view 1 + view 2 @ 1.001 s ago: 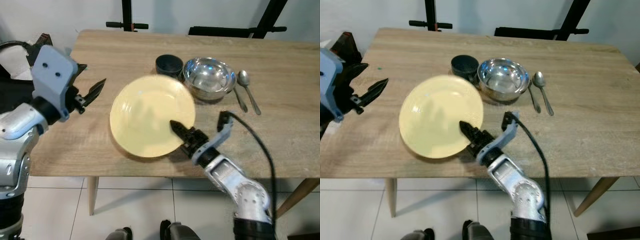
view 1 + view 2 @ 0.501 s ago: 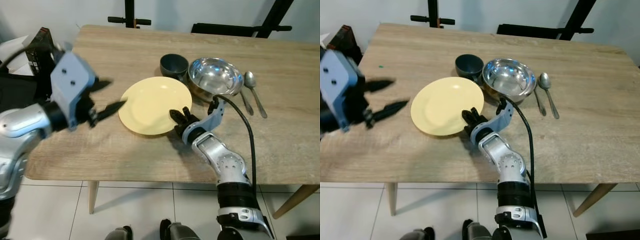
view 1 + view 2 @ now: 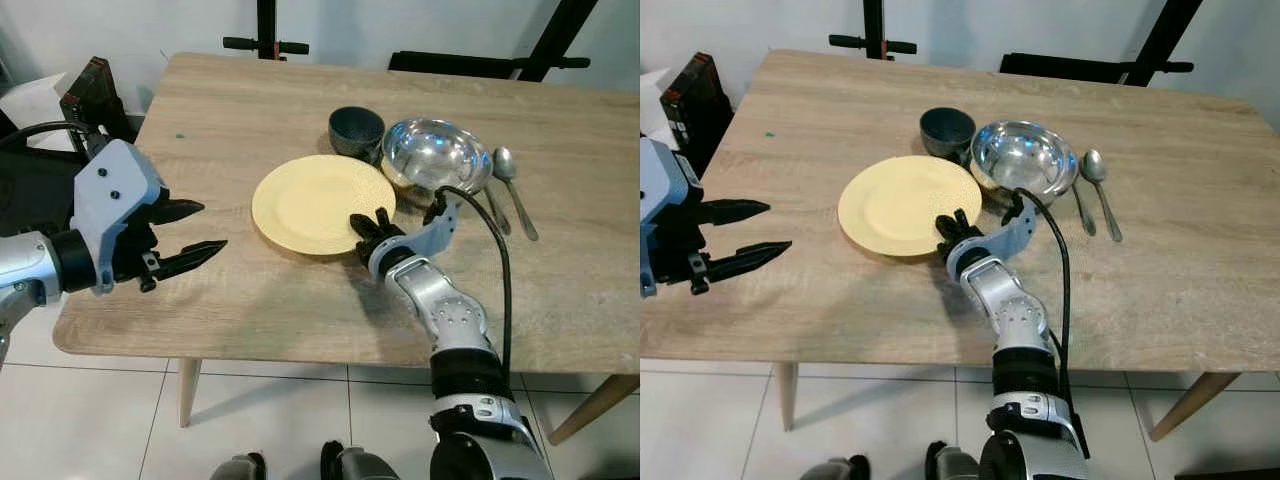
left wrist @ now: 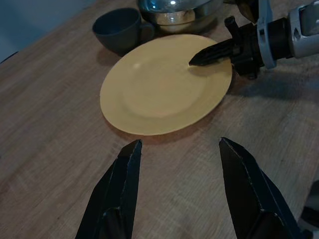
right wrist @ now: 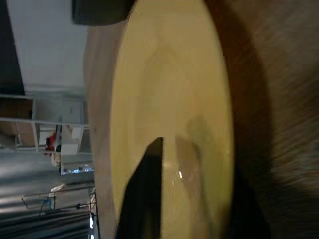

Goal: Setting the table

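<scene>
Yellow and round, the plate point(image 3: 320, 202) lies flat near the middle of your wooden worktop point(image 3: 250, 300), and your right pincer point(image 3: 368, 222) sits at its near right edge. In the left wrist view you can see one black finger point(image 4: 212, 51) lying over the plate's rim and reaching onto its face; the right wrist view shows a dark finger on top of the plate, so the pincer appears to be pinching the plate's edge, though you cannot see the lower finger clearly. Your left pincer point(image 3: 185, 232) hovers over the worktop's left part, well apart from the plate, with its two fingers spread wide and pointing toward the plate. Just behind the plate stands a dark cup point(image 3: 356, 130), and beside that, to the right, a shiny metal bowl point(image 3: 435, 158) whose near edge is close to the plate's rim. Two spoons point(image 3: 512, 186) lie side by side on the worktop just right of the bowl, handles toward you.
</scene>
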`<state>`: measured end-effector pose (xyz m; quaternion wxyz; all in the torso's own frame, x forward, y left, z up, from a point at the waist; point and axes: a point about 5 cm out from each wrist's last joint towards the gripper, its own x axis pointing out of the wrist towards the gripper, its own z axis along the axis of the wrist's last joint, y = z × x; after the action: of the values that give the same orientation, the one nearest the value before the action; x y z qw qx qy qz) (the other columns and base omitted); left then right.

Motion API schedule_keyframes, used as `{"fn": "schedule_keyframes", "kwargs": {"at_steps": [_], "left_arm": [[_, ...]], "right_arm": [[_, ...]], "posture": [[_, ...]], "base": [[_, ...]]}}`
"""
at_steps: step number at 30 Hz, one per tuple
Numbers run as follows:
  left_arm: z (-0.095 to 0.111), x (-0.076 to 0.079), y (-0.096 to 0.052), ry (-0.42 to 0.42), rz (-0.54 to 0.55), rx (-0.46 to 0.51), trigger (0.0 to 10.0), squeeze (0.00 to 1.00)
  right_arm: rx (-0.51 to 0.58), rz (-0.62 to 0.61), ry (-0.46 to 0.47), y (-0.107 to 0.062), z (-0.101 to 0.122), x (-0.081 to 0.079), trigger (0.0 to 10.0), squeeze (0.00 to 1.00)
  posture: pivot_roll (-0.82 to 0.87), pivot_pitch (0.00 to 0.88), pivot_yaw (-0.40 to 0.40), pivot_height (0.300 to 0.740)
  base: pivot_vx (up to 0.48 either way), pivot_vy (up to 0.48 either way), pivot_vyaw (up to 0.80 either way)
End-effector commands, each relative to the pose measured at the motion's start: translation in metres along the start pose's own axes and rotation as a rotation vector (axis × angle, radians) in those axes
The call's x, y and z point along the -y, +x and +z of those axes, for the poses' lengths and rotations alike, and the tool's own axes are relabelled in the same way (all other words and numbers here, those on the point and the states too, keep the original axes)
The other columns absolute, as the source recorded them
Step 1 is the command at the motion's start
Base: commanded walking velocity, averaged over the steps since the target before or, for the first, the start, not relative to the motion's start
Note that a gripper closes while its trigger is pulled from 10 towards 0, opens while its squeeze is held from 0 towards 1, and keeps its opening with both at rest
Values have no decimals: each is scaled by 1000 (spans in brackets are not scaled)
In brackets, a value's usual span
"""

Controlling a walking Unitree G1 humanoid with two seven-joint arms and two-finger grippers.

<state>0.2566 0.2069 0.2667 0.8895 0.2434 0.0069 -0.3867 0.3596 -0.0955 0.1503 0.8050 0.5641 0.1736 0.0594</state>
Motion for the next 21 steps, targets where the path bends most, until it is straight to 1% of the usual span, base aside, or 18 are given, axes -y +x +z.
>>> {"fn": "schedule_keyframes", "kwargs": {"at_steps": [1,4,5,6,7,8,9,11,13,14,15,17,18,20,21], "left_arm": [[-2,7,2,-11,-28,-3,10000,0],[-3,10,2,-19,-31,-2,10000,0],[-3,10,2,-19,-31,-2,10000,0],[-3,10,3,-22,-31,2,10000,0],[-3,11,4,-25,-31,4,10000,0],[-3,11,4,-26,-31,5,10000,0],[-3,12,5,-27,-32,8,10000,0],[-3,13,7,-28,-32,9,10000,0],[-3,15,9,-32,-34,16,10000,0],[-3,15,9,-32,-34,16,10000,0],[-4,17,10,-37,-37,22,10000,0],[-5,18,12,-40,-36,26,10000,0],[-5,18,13,-41,-36,27,10000,0],[-6,19,14,-45,-32,33,10000,0],[-6,19,15,-47,-30,35,10000,0]], "right_arm": [[-96,-31,90,5,-36,-1,10000,1000],[-93,-18,86,-2,-32,-10,10000,1000],[-93,-18,86,-2,-32,-10,10000,1000],[-93,-16,77,-6,-30,-12,10000,1000],[-92,-19,74,-10,-29,-13,10000,471],[-91,-21,72,-13,-28,-14,10000,471],[-93,-23,64,-17,-27,-15,10000,0],[-97,-35,56,-26,-25,-14,10000,0],[-99,-74,0,-38,-23,-10,10000,0],[-99,-74,0,-38,-23,-10,10000,0],[-85,-137,-57,-51,-18,-1,10000,0],[-59,-194,-139,-64,-8,9,10000,0],[-48,-207,-181,-69,-4,12,10000,0],[-37,-207,-191,-72,1,13,10000,0],[-20,-202,-221,-74,4,12,10000,0]], "posture": [[36,147,2,740],[24,150,-1,740],[24,150,-1,740],[24,150,-1,740],[16,150,-2,740],[16,150,-2,740],[7,152,-5,740],[-4,152,-10,740],[-11,153,-11,740],[-11,153,-11,740],[-23,153,-17,740],[-34,150,-20,740],[-38,150,-21,740],[-40,147,-20,740],[-41,144,-18,740]], "base": [[0,0,0],[0,0,0],[0,0,0],[0,0,0],[0,0,0],[0,0,0],[0,0,0],[0,0,0],[0,0,0],[0,0,0],[0,0,0],[0,0,0],[0,0,0],[0,0,0],[0,0,0]]}}
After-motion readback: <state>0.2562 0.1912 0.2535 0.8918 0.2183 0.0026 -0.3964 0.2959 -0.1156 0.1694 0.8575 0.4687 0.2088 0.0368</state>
